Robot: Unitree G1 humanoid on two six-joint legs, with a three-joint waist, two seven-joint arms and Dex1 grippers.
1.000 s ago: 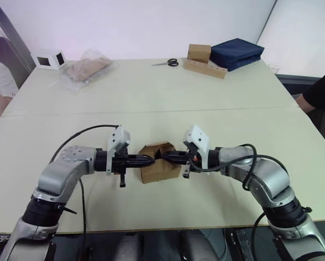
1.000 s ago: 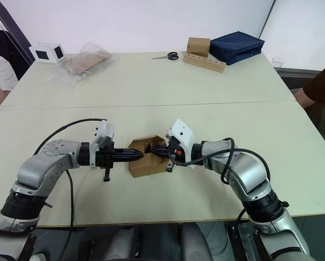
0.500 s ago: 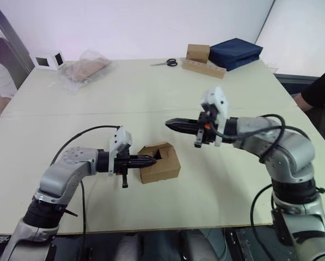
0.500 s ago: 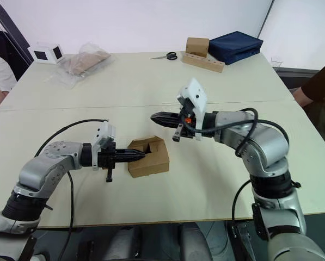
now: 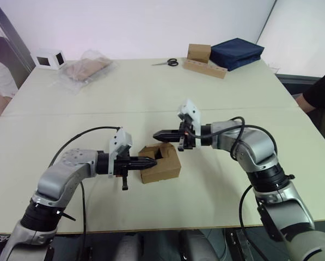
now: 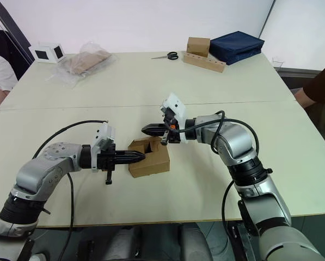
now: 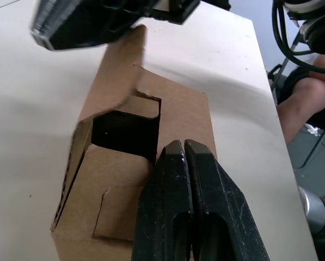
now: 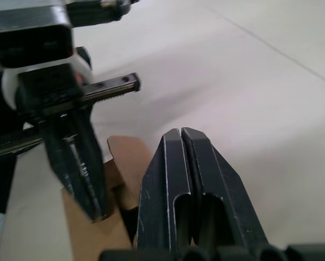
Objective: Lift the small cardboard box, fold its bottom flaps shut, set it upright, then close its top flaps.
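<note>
R gripper moved back over box; both grippers' fingers pressed together; opening faces up.

The small cardboard box is matt brown cardboard; both pincers' fingers are smooth, slightly glossy black plastic; the tabletop is smooth matt cream.

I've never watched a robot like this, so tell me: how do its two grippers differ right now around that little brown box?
The left gripper lies low, its shut tips against the small cardboard box at its open end. The right gripper hovers above the box's far edge, clear of it. The left one points toward the robot's right, the right one toward its left. Both have their black fingers pressed shut, holding nothing.
</note>
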